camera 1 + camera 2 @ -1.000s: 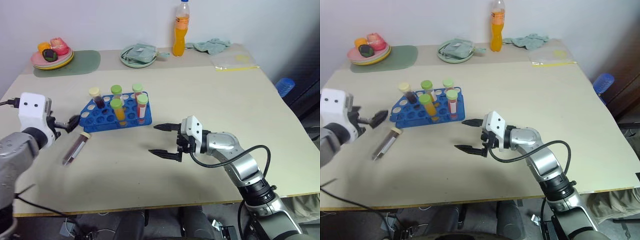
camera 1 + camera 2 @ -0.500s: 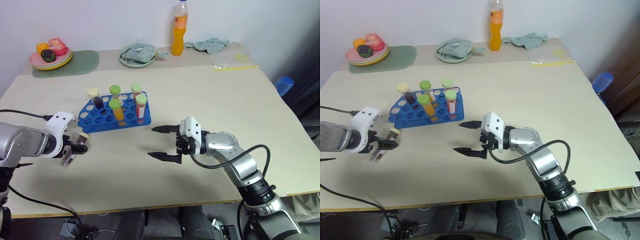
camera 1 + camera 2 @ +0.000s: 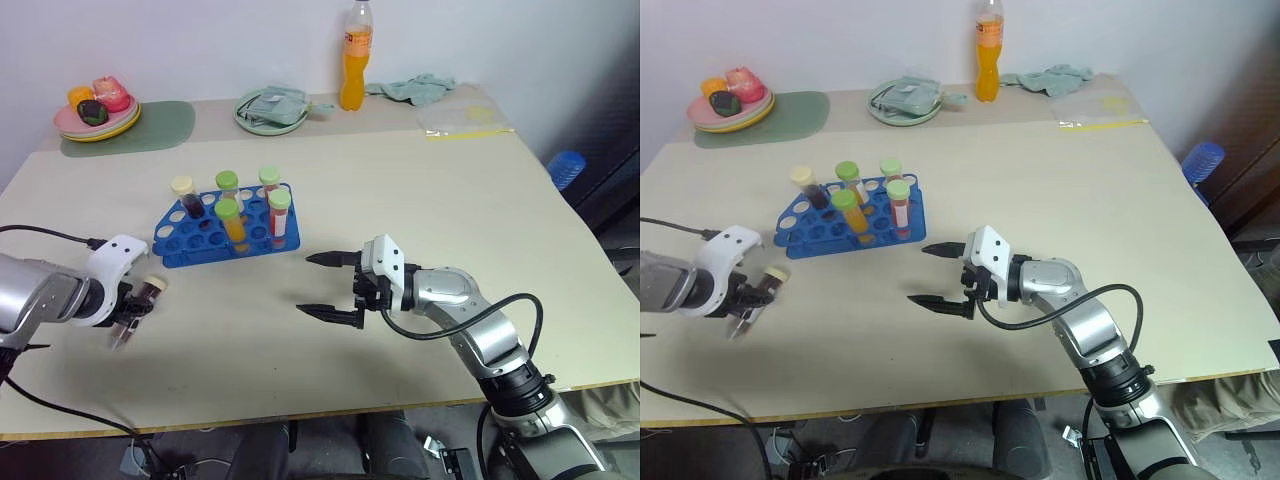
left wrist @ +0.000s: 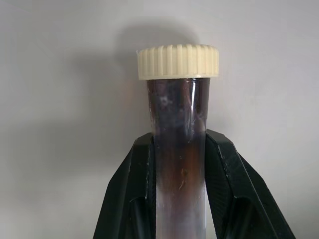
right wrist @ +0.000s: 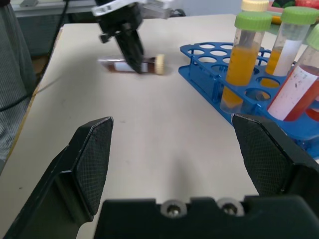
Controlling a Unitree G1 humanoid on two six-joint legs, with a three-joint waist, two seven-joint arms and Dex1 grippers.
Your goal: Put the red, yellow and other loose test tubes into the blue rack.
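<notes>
A loose test tube (image 4: 178,149) with dark red-brown liquid and a cream cap lies on the table, left of the blue rack (image 3: 190,245). My left gripper (image 3: 135,307) points down at it and is shut on its glass body, one black finger (image 4: 137,194) on each side. In the right wrist view the same tube (image 5: 149,64) lies flat under the left gripper (image 5: 130,50). The rack holds several upright capped tubes with orange, red and dark contents. My right gripper (image 3: 303,283) hovers open and empty to the right of the rack.
At the table's far edge stand an orange drink bottle (image 3: 353,55), a green plate with a cloth (image 3: 272,108) and a plate of food (image 3: 95,110) on a green mat. A crumpled cloth (image 3: 420,88) and a plastic bag (image 3: 465,120) lie far right.
My left gripper came down over the loose tube and shut on it. The right arm has not moved.
</notes>
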